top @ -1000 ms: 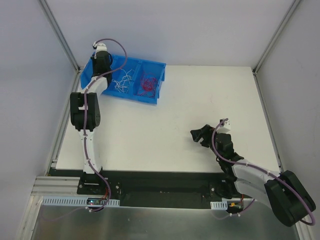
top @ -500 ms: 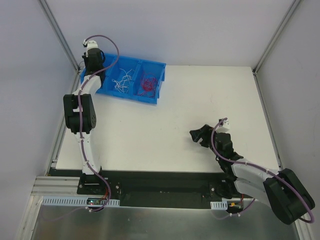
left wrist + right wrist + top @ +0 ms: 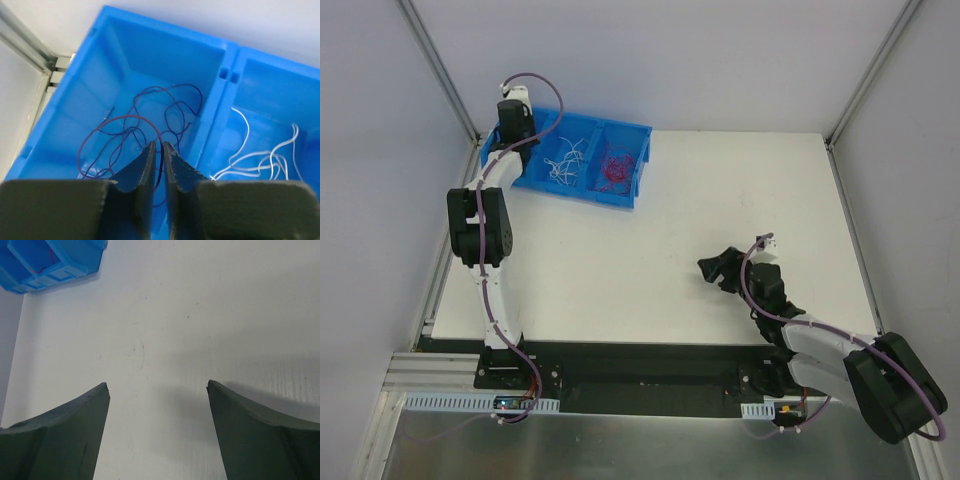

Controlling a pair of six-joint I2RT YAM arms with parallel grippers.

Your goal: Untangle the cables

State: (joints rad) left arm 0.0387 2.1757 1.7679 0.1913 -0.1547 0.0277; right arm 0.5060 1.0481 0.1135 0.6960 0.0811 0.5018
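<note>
- A white surface point(image 3: 650, 235) lies between white walls, with a blue bin point(image 3: 642, 150) at its far left corner.
- The purple cables point(image 3: 175, 86) lie in the bin's left compartment, the white cables point(image 3: 565, 160) in the middle one and the red cables point(image 3: 616, 168) in the right one.
- The left fingers point(image 3: 150, 160) are slightly open, high over the purple cables. One strand meets the tips, but whether it is pinched cannot be told.
- The right fingers point(image 3: 75, 435) are wide open over bare surface, holding nothing, well apart from the bin.
- A second ago the left arm reached further over the bin. It then swung out to the bin's left edge, and now hangs over the left compartment.
- The right arm has barely shifted.
- No cable shows on the surface, so the sorting looks nearly done.
</note>
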